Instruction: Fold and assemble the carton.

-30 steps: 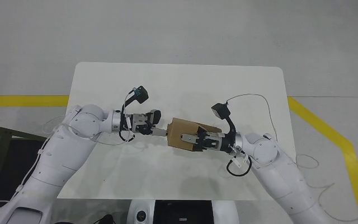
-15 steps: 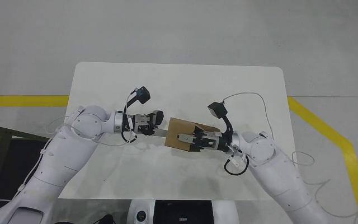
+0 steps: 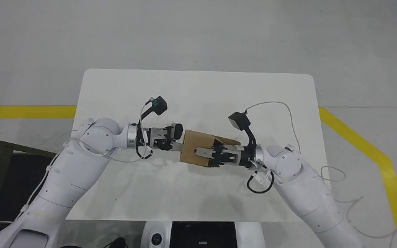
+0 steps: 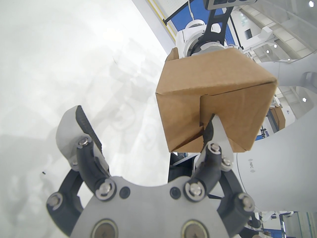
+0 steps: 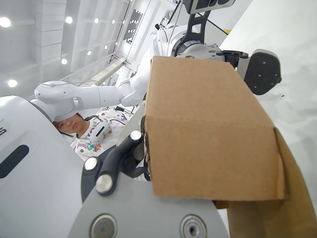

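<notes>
A brown carton [image 3: 200,149] is held above the white table [image 3: 124,93], near its middle. My right gripper [image 3: 209,152] is shut on the carton's wall, with one silver finger lying along its top side. In the right wrist view the carton [image 5: 210,134] hides one finger of that gripper. My left gripper [image 3: 178,140] is open at the carton's other end. In the left wrist view one of its fingertips [image 4: 214,125] presses on the folded end flaps of the carton [image 4: 213,92], and the other finger [image 4: 81,122] stands free beside the box.
A thin cable [image 3: 279,105] loops over the table behind the right arm. Yellow floor lines [image 3: 37,111] run past both table sides. Bare tabletop lies ahead of and behind the carton.
The right gripper has carried the carton leftward toward the left gripper. The left gripper's finger, apart from the box before, now touches its end flaps.
</notes>
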Controlling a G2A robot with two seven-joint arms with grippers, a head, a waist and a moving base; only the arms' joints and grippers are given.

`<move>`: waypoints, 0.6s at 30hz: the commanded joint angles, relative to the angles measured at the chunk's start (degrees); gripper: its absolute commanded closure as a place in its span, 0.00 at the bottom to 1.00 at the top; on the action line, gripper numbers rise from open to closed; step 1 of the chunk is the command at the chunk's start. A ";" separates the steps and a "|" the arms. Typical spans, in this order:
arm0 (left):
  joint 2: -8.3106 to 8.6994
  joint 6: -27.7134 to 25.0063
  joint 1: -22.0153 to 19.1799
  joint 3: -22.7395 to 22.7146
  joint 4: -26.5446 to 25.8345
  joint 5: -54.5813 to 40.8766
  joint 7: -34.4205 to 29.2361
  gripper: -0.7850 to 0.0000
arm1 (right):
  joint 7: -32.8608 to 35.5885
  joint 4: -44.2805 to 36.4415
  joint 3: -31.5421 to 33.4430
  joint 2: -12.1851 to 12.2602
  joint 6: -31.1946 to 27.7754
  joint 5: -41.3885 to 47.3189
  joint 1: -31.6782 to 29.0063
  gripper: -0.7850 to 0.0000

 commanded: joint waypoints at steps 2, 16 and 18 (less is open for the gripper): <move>0.03 -0.08 -0.02 -0.13 0.20 0.04 -0.02 0.00 | 0.07 0.30 0.18 0.05 0.18 -0.18 -0.20 1.00; 0.76 -5.75 0.33 -4.85 3.36 7.15 7.27 0.00 | 3.93 7.93 -0.78 0.11 1.64 1.69 -0.95 1.00; 0.80 -7.58 0.90 -5.74 3.35 9.00 10.25 0.00 | 4.09 9.97 -1.84 -0.27 1.19 2.72 -0.11 1.00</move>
